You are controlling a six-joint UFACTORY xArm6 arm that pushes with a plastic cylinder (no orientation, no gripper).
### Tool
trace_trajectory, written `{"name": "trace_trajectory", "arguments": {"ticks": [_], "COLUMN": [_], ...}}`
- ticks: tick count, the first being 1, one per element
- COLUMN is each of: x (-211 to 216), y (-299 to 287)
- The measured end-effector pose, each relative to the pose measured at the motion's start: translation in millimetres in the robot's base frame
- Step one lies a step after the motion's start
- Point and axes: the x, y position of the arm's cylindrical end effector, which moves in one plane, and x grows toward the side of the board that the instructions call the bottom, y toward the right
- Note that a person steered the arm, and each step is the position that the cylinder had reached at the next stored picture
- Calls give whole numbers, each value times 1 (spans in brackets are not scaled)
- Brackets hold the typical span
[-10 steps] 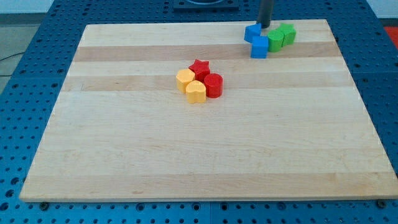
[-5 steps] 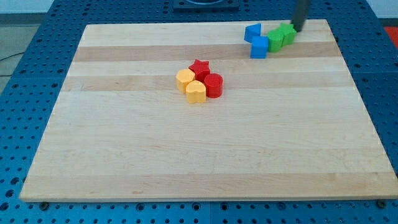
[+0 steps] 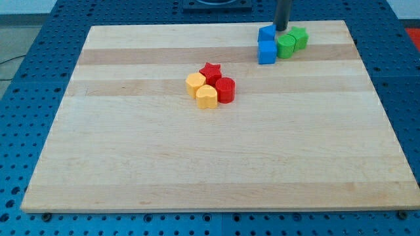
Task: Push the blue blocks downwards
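Observation:
Two blue blocks sit near the board's top edge, right of centre. The upper blue block (image 3: 266, 32) touches the lower blue cube (image 3: 266, 52) just below it. My tip (image 3: 281, 29) stands at the upper blue block's right side, just above the green blocks. A round green block (image 3: 285, 46) touches the blue cube's right side. A second green block (image 3: 299, 37) sits to its upper right.
A cluster sits near the board's middle: a red star (image 3: 210, 71), a red cylinder (image 3: 225, 89), a yellow hexagon (image 3: 195, 84) and a yellow heart-like block (image 3: 207, 96). The wooden board (image 3: 131, 164) lies on a blue perforated table.
My tip went right to the green blocks, then came back left beside the upper blue block. The green blocks and the lower blue cube have shifted slightly left.

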Motion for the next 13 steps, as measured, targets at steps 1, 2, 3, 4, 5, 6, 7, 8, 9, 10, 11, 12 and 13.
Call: {"name": "trace_trajectory", "arguments": {"ticks": [1,2,3,4,5,6,7,8,9,10,11,12,13], "x": [-3,24,40,12,-4,-16,3,16,22,23,22,12,26], "y": [-26,-28,-28,-37,-43,-81,-88,-55,-50,-24,-24,-41,-43]}}
